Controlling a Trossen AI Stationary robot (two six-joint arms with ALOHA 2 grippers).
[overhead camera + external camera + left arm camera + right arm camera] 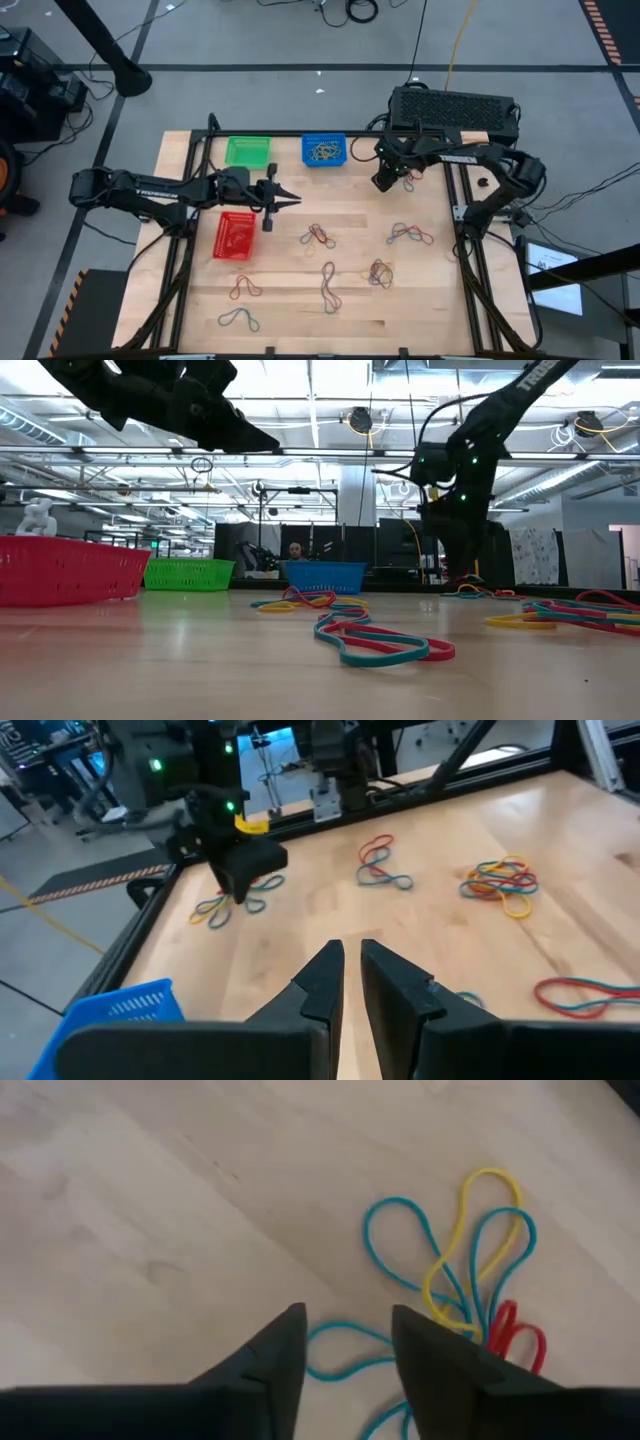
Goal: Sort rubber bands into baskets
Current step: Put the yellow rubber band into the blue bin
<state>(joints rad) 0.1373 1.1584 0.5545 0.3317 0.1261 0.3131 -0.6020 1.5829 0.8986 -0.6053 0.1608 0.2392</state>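
The red basket [235,237] and green basket [247,151] are empty, as seen from above; at surface level their walls hide the insides. The blue basket [324,150] holds a tangle of yellowish bands. Loose rubber bands [320,236] lie in several small clusters across the wooden surface [290,290], away from the baskets.

The left gripper [288,199] hangs above the surface just beside the red basket, jaws nearly closed with only a thin slit, holding nothing. The right gripper [345,1342] is low over a blue, yellow and red cluster [470,1280] near the blue basket, jaws parted, a blue loop between the tips.
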